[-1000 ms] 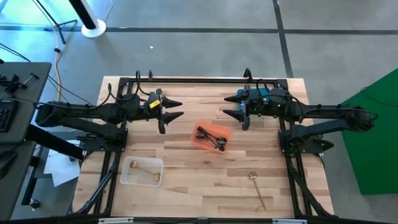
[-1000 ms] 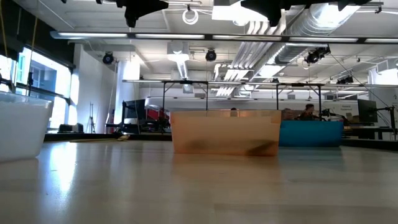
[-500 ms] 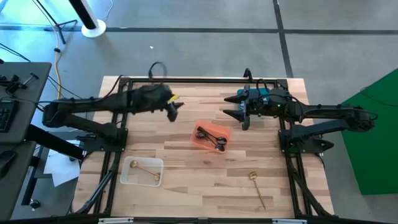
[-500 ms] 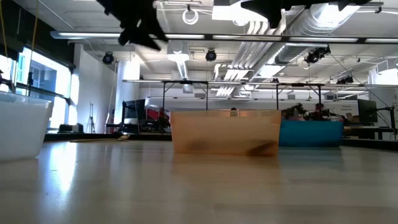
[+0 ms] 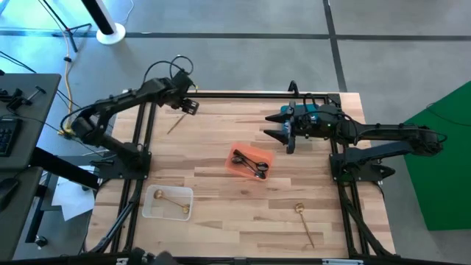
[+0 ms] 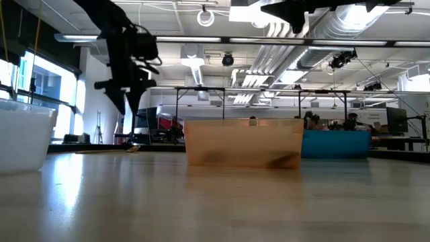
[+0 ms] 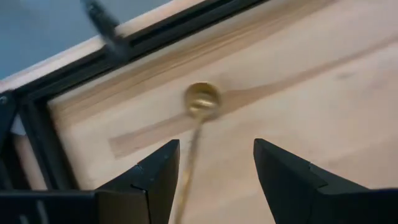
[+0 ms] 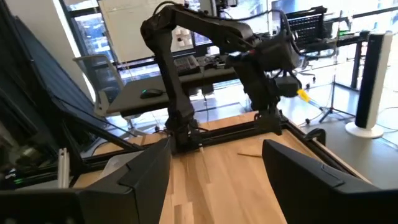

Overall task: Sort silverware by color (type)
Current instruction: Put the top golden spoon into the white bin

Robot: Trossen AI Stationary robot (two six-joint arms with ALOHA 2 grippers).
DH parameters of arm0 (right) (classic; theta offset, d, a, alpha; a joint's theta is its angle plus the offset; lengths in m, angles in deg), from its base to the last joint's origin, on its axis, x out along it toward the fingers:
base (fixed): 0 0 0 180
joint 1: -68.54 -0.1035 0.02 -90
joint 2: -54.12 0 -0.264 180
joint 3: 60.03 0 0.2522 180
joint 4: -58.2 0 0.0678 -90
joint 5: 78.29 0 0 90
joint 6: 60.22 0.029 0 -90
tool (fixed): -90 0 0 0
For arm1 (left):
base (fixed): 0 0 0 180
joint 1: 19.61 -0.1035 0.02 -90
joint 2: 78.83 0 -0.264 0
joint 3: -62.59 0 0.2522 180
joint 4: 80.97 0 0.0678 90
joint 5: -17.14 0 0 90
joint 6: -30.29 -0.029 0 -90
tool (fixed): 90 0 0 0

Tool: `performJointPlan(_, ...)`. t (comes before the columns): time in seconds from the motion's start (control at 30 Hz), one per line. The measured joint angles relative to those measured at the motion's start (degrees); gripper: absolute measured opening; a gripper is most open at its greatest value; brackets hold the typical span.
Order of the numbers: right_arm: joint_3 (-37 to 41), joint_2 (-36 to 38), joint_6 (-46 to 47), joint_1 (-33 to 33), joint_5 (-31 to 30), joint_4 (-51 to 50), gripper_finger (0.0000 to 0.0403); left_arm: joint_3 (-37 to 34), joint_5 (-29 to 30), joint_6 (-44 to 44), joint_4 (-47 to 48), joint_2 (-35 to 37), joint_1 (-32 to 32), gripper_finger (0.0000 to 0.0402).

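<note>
— Silverware first: where does it lie on the bench (image 5: 221, 199)?

— Spread out. A gold spoon (image 5: 174, 123) lies bare on the wood toward eleven o'clock, near the far left corner. The orange bin (image 5: 251, 163) at the centre holds black pieces (image 5: 250, 163). The clear bin (image 5: 168, 202) at about seven o'clock holds another gold piece (image 5: 174, 202). One more gold utensil (image 5: 305, 224) lies loose on the wood at about five o'clock.

— And the left end effector (image 5: 185, 105)?

— At eleven o'clock, pointing down over the first gold spoon. In its wrist view the spoon's bowl (image 7: 201, 98) shows between and beyond the two dark fingers (image 7: 155, 175), with the handle running back toward them. The fingers stand wide apart and grip nothing.

— Is it touching the spoon?

— No; the low view shows it raised above the bench surface.

— The right end effector (image 5: 283, 131)?

— At about one o'clock, raised over the bench, fingers spread wide and empty, well apart from every piece.
</note>
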Motion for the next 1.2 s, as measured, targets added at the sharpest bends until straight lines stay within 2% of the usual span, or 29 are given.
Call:
performJointPlan(0.13, 0.0, 0.0, 0.0, 0.0, -1.3, -0.2, 0.0239, 0.0, -0.2, -2.2, -0.2, -4.7, -3.7, 0.0197)
performJointPlan(0.27, 0.0, 0.0, 0.0, 0.0, -1.4, -0.6, 0.0239, 0.0, -4.0, -4.8, -0.2, -9.5, -5.7, 0.0197)
performJointPlan(0.53, 0.0, 0.0, 0.0, 0.0, -1.4, -1.4, 0.0239, 0.0, -7.9, -9.1, -1.1, -16.1, -6.2, 0.0197)
performJointPlan(0.93, 0.0, 0.0, 1.3, 0.0, -1.4, -1.4, 0.0239, 0.3, -8.3, -10.2, -2.9, -22.1, -6.8, 0.0190)
performJointPlan(1.07, 0.0, 0.0, 3.0, 0.0, -1.4, -1.4, 0.0239, 0.2, -10.0, -14.3, -3.1, -22.1, -6.9, 0.0144)
performJointPlan(1.2, 0.0, 0.0, 3.0, 0.0, -1.4, -1.4, 0.0239, 0.2, -10.5, -15.0, -3.0, -22.2, -6.8, 0.0049)
